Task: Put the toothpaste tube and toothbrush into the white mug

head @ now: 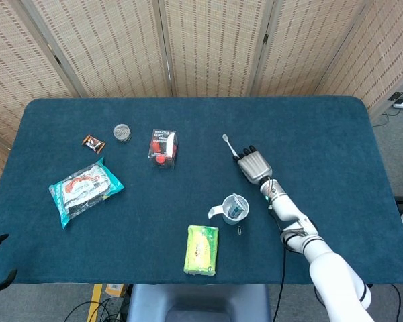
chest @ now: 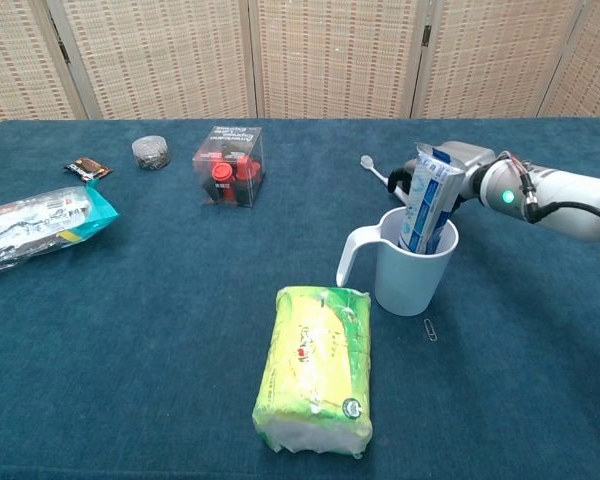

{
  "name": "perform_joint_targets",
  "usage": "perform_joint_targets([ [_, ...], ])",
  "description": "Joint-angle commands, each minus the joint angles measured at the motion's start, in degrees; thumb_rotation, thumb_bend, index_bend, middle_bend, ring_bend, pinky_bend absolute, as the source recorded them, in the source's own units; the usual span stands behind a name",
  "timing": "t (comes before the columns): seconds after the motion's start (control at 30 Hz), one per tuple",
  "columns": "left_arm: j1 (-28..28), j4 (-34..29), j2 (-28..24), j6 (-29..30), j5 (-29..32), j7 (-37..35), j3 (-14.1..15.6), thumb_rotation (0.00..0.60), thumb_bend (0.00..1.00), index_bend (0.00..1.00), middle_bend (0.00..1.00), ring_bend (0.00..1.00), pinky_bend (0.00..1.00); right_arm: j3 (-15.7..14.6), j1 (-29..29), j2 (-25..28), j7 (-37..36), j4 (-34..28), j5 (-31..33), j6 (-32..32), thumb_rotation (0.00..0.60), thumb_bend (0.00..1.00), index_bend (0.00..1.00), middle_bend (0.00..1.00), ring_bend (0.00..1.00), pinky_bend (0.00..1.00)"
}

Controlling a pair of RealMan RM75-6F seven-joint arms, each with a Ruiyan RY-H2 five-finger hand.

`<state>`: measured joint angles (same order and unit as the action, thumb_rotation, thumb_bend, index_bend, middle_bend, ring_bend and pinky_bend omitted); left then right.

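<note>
Fingers: right hand [head: 254,165] fingers [head: 245,156] lie on toothbrush [head: 227,142] handle; grip unclear.
Pose: palm down, low over table [head: 322,147], behind white mug [chest: 414,262].
Mug: toothpaste tube [chest: 427,200] upright inside.

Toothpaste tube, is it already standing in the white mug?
Yes, the toothpaste tube stands upright inside the white mug, its top sticking out above the rim.

A staged lab test space: blue-clothed table [head: 188,114] ringed by woven folding screens [head: 208,47].
</note>
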<state>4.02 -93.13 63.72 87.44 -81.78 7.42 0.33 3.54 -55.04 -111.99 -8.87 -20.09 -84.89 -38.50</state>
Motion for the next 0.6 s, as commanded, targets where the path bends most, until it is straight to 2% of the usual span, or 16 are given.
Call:
perform_joint_targets([
  [0.03,-0.06,-0.05,0.01,-0.05,-0.05,0.09,-0.02,0.6,0.31,0.19,0.04,0.04,0.13,-2.52,1.7,2.77,-1.27,-3.56,-2.58,-2.91,0.6,0.46,0.23,0.32,0.15,0.15],
  [0.3,-0.06,-0.22,0.05,0.04,-0.18,0.11,-0.01,0.6,0.31,0.19,0.04,0.04,0.13,-5.95,4.93,10.65,0.52,-14.45,-5.92,-8.27,0.6,0.48,0.24,0.38,0.16,0.15],
  [0.43,-0.17,-0.42,0.02,0.11,-0.49,0.2,-0.03,0.6,0.31,0.19,0.04,0.04,0.13,-5.17,5.87,13.86,-0.02,-20.23,-6.27,-12.77,0.6,0.51,0.26,0.4,0.17,0.15],
  [0.6,-0.14,-0.74,-0.06,0.41,-0.85,0.29,0.0,0.6,0.31,0.19,0.04,0.04,0.13,-3.26,5.16,12.88,0.78,-21.33,-4.98,-12.63,0.6,0.51,0.26,0.4,0.17,0.15],
])
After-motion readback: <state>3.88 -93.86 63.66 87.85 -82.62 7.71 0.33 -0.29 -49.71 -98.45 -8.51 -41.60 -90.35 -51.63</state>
